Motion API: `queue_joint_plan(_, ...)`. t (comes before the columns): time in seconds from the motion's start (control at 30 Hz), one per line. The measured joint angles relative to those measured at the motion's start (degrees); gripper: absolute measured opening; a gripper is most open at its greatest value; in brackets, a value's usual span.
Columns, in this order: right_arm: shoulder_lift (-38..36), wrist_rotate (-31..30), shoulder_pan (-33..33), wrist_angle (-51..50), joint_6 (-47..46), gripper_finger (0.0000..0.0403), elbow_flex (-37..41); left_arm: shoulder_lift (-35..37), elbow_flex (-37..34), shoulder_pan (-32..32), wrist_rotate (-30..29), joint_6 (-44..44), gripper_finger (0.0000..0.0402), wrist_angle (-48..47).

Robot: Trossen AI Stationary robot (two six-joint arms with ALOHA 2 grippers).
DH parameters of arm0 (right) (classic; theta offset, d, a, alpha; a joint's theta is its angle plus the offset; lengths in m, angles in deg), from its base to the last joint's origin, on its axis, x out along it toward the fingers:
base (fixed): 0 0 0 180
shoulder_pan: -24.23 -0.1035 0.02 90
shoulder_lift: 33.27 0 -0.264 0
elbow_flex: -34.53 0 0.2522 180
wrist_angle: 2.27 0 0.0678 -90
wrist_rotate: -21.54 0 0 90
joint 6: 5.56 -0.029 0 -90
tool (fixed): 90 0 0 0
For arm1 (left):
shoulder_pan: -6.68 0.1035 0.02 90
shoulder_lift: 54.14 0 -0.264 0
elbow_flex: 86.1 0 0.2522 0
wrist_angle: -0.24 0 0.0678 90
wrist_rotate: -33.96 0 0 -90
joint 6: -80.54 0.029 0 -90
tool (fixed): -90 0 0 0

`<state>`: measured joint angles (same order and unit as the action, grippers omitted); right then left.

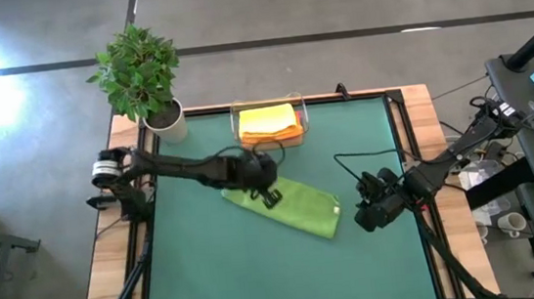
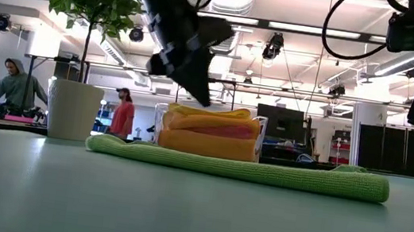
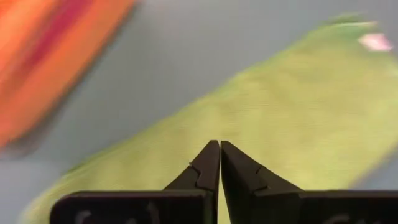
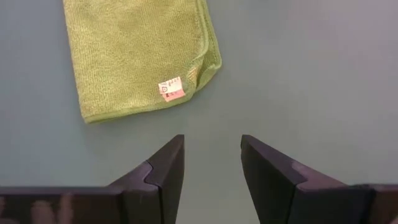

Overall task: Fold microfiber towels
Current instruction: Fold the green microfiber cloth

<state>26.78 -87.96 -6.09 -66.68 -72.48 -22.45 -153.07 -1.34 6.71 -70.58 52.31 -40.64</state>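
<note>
A green microfiber towel (image 1: 292, 206) lies folded into a long strip on the dark green mat, slanting from the middle toward the right; its end with a small white tag (image 4: 171, 88) points to my right arm. My left gripper (image 1: 270, 196) hangs shut above the strip's left part, clear of it in the low view (image 2: 194, 90). My right gripper (image 4: 211, 158) stands open over bare mat just off the tagged end. Folded yellow, pink and orange towels (image 1: 268, 122) are stacked in a clear tray (image 1: 303, 117) at the far edge.
A potted plant (image 1: 142, 78) stands at the table's far left corner. Bare mat (image 1: 260, 278) stretches across the near half. A cable loops above the mat by the right arm. People show in the room behind the table in the low view.
</note>
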Motion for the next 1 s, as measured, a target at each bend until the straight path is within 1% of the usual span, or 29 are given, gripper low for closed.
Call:
queue_joint_plan(0.1, 0.0, 0.0, 0.0, 0.0, 2.1, 0.0148, 0.0, -1.7, 0.0, -3.5, 0.2, -1.3, 0.0, 7.1)
queue_joint_plan(0.23, 0.0, 0.0, 0.0, 0.1, 3.9, 0.0148, 0.0, -5.0, 0.1, -7.3, 0.5, -2.9, 0.0, 13.5)
queue_joint_plan(0.37, 0.0, 0.0, 0.0, 0.1, 5.9, 0.0148, 0.1, -8.6, 0.7, -9.9, 0.5, -3.1, 0.0, 17.0)
queue_joint_plan(0.6, 0.0, 0.0, 0.0, 0.1, 6.5, 0.0148, 0.2, -14.1, 1.5, -11.8, 1.0, -6.0, 0.0, 16.6)
queue_joint_plan(0.8, 0.0, 0.0, 0.0, 0.1, 6.4, 0.0148, 0.3, -16.4, 1.4, -12.2, 1.9, -6.0, 0.0, 14.6)
queue_joint_plan(0.9, 0.0, 0.0, 0.0, 0.2, 6.0, 0.0148, 0.3, -16.2, 1.3, -12.2, 3.1, -6.0, 0.0, 11.3)
queue_joint_plan(1.0, 0.0, 0.0, 0.0, 0.4, 5.6, 0.0148, 0.3, -15.6, 1.6, -12.2, 4.6, -6.0, 0.0, 4.5)
